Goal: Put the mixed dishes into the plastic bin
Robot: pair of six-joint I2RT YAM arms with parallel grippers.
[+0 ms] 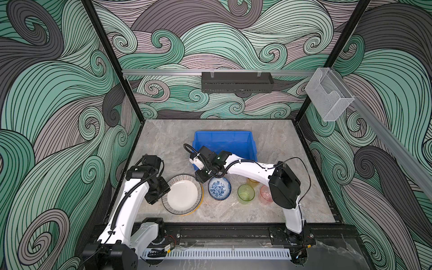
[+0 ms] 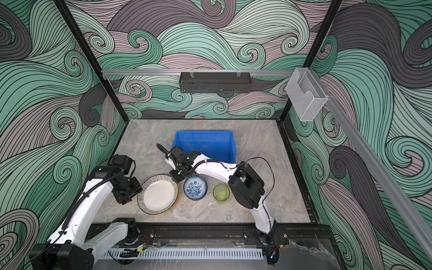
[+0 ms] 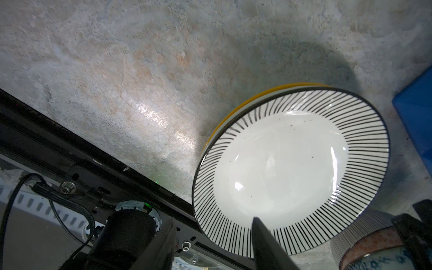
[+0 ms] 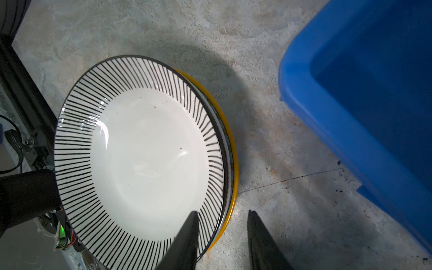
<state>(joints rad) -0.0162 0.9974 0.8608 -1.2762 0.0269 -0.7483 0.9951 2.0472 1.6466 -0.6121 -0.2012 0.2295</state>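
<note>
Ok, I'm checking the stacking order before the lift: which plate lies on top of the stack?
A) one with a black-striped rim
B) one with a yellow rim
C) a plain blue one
A: the striped plate lies uppermost in both top views. In both wrist views only the edge of a yellow-rimmed plate peeks out beneath it.

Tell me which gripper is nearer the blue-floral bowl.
Right. The right gripper straddles the rim of the striped plate on the side next to the blue-floral bowl; the left gripper is at the plate's opposite rim.
</note>
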